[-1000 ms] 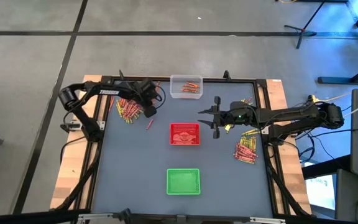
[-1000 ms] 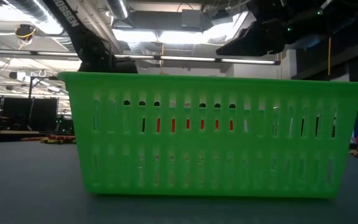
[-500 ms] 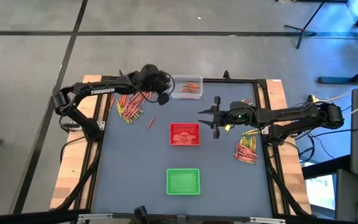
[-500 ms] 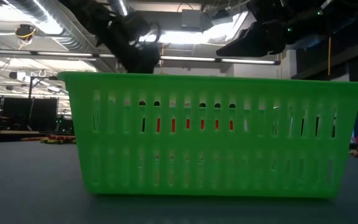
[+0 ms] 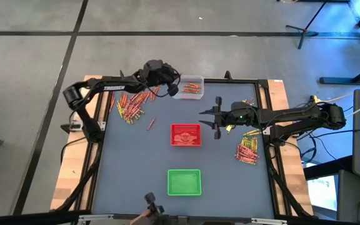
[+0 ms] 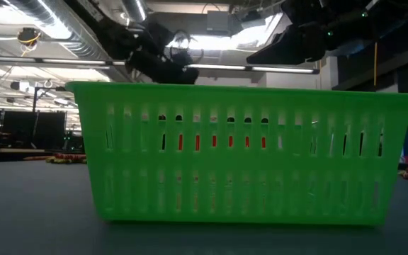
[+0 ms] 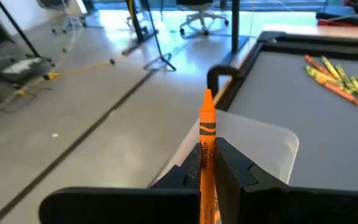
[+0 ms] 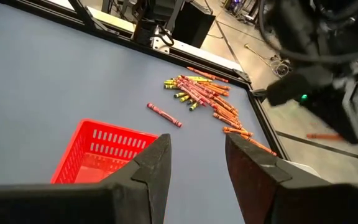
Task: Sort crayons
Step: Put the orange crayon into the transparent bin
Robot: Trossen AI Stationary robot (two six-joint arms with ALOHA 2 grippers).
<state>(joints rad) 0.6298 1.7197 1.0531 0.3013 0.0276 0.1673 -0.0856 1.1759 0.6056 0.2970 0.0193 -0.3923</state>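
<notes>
**Orange crayon held at the clear tray; most of the sorting left to do**

Grey matting covers the framed counter (image 5: 136, 169), which stands on a concrete floor in a workshop with chairs and stands beyond it. Three small plastic trays sit in a line down its middle: a clear plastic tray (image 5: 187, 87) at the far edge, a square red plastic tray (image 5: 185, 135) in the centre and a square green plastic tray (image 5: 184, 182) nearest the low camera.

The left gripper (image 7: 205, 163) is clenched on a single orange wax crayon (image 7: 206, 155), which stands up between its fingers. In the high view this gripper (image 5: 169, 85) hangs at the near-left rim of the clear tray, and the left wrist view shows the tray's pale rim just under the crayon. My judgement is that the step in hand is carrying this crayon over for a drop.

The right gripper (image 8: 196, 163) waits with its fingers apart and nothing between them, beside the red tray on its right.

As for progress, the clear tray already holds a few orange crayons. The red and green trays look empty. Much is left: a heap of mixed red, orange and yellow-green crayons (image 5: 132, 105) lies loose near the left edge of the counter, one stray red crayon (image 5: 149, 124) lies between that heap and the red tray, and a second loose heap (image 5: 247, 150) lies near the right edge. The job looks to be in its early part.
</notes>
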